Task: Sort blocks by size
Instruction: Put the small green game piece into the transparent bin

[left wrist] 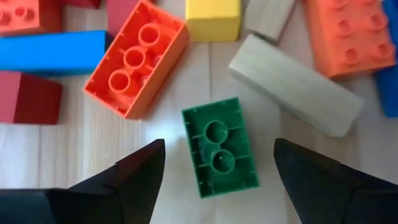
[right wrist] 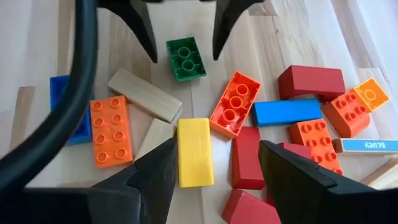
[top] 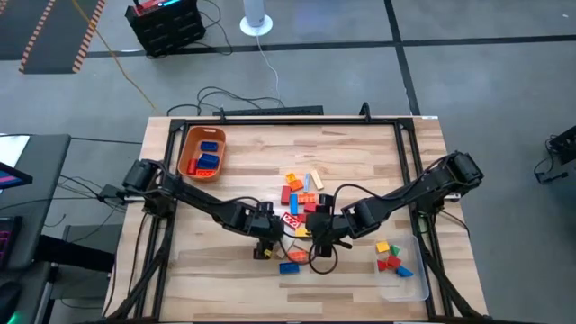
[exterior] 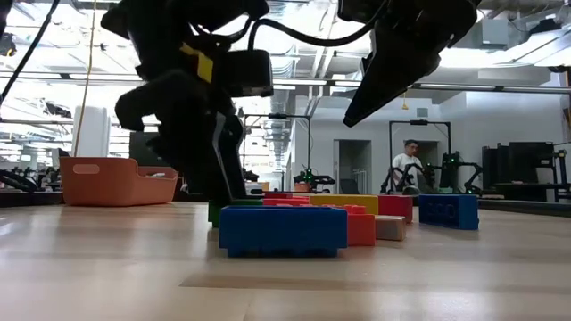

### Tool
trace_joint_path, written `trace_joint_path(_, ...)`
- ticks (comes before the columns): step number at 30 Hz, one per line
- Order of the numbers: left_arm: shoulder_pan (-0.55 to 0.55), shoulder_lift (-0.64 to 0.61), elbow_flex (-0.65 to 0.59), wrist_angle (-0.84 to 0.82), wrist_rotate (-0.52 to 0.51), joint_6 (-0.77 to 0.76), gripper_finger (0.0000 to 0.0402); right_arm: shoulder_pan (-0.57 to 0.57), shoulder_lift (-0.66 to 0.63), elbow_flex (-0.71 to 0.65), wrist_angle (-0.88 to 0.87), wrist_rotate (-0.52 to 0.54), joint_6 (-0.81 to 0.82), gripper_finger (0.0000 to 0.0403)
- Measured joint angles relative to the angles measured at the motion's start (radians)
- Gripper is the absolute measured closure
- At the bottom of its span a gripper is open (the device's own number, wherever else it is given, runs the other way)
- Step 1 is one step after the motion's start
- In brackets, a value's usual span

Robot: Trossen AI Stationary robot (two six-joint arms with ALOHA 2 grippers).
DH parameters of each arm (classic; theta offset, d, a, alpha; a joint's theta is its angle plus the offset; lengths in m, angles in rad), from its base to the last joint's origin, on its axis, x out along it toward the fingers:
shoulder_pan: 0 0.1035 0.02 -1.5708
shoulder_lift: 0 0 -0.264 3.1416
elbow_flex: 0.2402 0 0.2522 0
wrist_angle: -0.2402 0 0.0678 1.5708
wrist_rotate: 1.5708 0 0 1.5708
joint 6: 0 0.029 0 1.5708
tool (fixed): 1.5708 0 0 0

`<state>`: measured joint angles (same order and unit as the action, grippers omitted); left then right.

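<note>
A loose heap of blocks point(top: 301, 191) lies mid-table: orange, red, blue, yellow and tan. A green brick point(left wrist: 220, 147) lies on the wood, hollow underside up, at the heap's near-left edge. My left gripper point(left wrist: 217, 171) is open and low over it, one finger on either side with a gap to each. The right wrist view shows the same brick point(right wrist: 186, 59) between those fingers. My right gripper point(right wrist: 214, 168) hangs open above the heap, over a yellow block point(right wrist: 194, 151) and a red one point(right wrist: 248, 155); in the low view it point(exterior: 379, 94) is well above the table.
An orange bin point(top: 188, 144) at the far left holds blue and red bricks. A clear tray point(top: 412, 281) at the near right holds small blocks. A blue brick point(exterior: 283, 230) lies near the front edge. A person point(exterior: 410, 165) stands in the room behind.
</note>
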<state>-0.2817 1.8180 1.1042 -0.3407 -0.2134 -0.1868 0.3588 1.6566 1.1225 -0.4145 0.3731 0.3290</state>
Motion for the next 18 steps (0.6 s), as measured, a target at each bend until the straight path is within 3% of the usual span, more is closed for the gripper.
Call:
trace_joint_path(4, 0.002, 0.000, -0.015, 0.008, -0.049, -0.001, 0.0132, 0.013, 0.000, 0.000, 0.006, 0.000, 0.012, 0.0148)
trace_joint_path(12, 0.022, 0.001, -0.068, 0.050, -0.027, -0.013, 0.0213, 0.021, 0.000, 0.000, -0.092, 0.003, 0.048, 0.0148)
trace_joint_path(18, 0.018, 0.001, -0.068, 0.099, -0.027, 0.051, 0.0216, 0.032, 0.000, 0.000, -0.133, 0.006, 0.098, 0.0148)
